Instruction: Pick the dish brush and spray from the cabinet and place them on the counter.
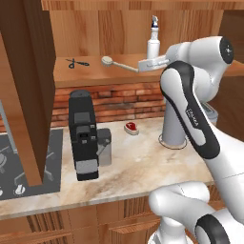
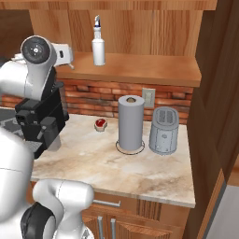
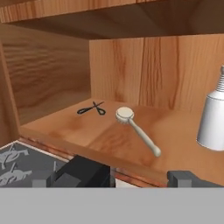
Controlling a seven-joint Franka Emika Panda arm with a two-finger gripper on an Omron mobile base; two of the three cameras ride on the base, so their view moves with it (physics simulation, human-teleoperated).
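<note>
**Gripper spread wide at the shelf edge, brush dead ahead**

Here we are at the open cabinet (image 1: 28,86), door swung wide on the left of the left base view. The gripper (image 3: 138,177) is spread wide, holding nothing, its two dark fingertips (image 3: 83,173) poking up at the front lip of the wooden shelf (image 1: 95,74). Straight ahead of it lies the dish brush (image 3: 135,129), flat on the shelf, round cream head towards the back wall, thin handle running out towards the shelf's front edge. Gripper and brush are apart, no contact. Just beside the brush, on its far side in the hand view, stands the spray (image 3: 213,120), upright, white body and blue-and-white nozzle clear in the left base view. Black scissors (image 3: 92,109) lie flat further along the shelf, near the back corner. Down below on the worktop (image 2: 140,168): a grey paper towel roll (image 2: 130,122), upright, a toaster (image 2: 164,130) just beside it, a black coffee machine (image 1: 83,136), and a small red item (image 1: 130,127) near the brick backsplash.
</note>
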